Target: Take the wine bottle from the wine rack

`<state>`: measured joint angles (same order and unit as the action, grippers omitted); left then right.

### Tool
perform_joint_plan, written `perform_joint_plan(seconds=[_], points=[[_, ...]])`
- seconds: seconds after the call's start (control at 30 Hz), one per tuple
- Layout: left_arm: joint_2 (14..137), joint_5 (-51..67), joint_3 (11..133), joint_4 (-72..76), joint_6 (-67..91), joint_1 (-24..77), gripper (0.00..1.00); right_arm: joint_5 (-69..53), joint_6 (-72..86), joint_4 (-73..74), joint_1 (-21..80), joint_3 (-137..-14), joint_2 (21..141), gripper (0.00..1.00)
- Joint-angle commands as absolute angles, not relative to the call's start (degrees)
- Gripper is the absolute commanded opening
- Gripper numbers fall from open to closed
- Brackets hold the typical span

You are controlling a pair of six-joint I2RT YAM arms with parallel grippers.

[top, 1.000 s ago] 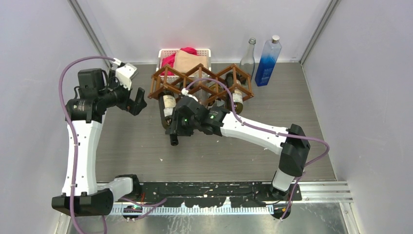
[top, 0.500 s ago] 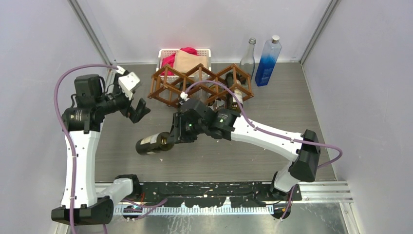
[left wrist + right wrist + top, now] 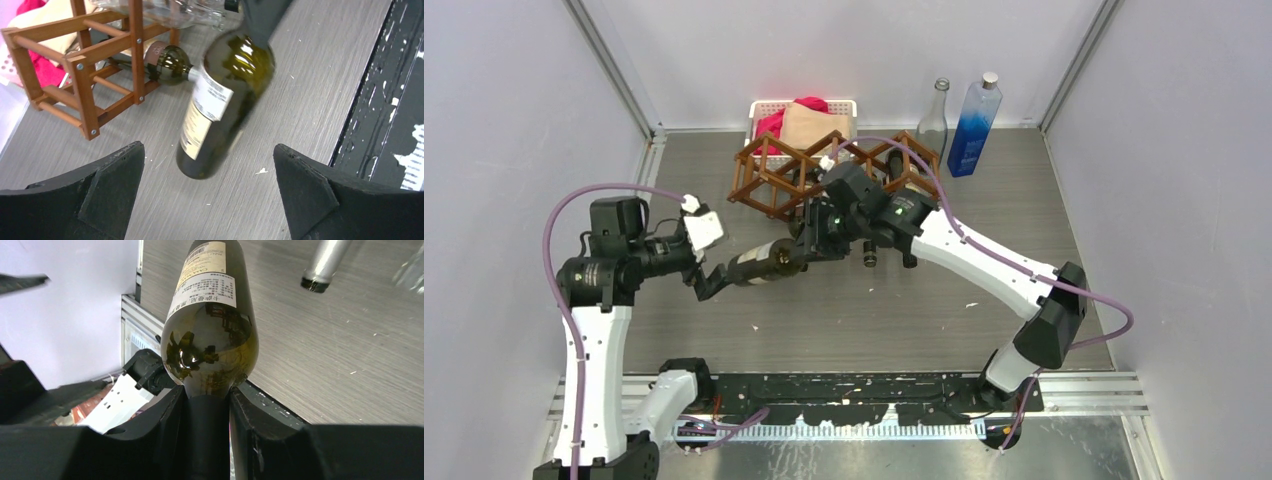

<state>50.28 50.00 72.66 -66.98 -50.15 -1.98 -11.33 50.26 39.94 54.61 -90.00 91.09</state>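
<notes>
A dark green wine bottle (image 3: 762, 266) with a pale label hangs nearly level over the table, clear of the wine rack (image 3: 769, 172). My right gripper (image 3: 810, 248) is shut on its neck, with the black fingers (image 3: 169, 422) clamped on either side below the bottle's shoulder (image 3: 210, 355). My left gripper (image 3: 711, 279) stands wide open at the bottle's base. In the left wrist view the bottle (image 3: 220, 95) points into the gap of the left gripper (image 3: 207, 149) and touches neither finger. The brown lattice rack (image 3: 85, 65) holds another bottle (image 3: 167, 56).
A white basket (image 3: 764, 106) of red and tan cloths stands behind the rack. A clear glass bottle (image 3: 935, 112) and a blue bottle (image 3: 975, 122) stand upright at the back right. Two bottle necks (image 3: 870, 259) stick out of the rack beneath the right arm.
The right gripper pulled the wine bottle out of the rack's left cell, swung it to the left and lifted it. The left arm dropped and came in to the bottle's base, still open.
</notes>
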Motion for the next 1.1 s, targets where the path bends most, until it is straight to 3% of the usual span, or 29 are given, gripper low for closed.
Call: perform_joint_plan(seconds=[0.0,0.33,0.9,1.0,1.07], points=[[48.44,52.5,69.89,-66.1,-57.42,-0.63,1.0,-18.48,46.23,34.55,52.96,-97.93,86.86,0.01],[47.25,42.28,62.61,-53.75,-56.82,7.13,1.0,-25.33,42.47,36.66,52.89,-103.06,88.63,0.01],[49.74,40.62,60.47,-53.02,-56.43,11.54,0.99,-32.51,43.07,31.66,52.95,-103.57,89.5,0.01],[50.21,40.83,60.31,-54.64,-57.65,12.22,0.94,-32.94,43.33,30.83,52.95,-103.63,89.6,0.01],[50.83,40.85,60.78,-56.56,-59.0,12.87,0.84,-33.04,43.26,30.93,52.99,-103.66,89.52,0.01]])
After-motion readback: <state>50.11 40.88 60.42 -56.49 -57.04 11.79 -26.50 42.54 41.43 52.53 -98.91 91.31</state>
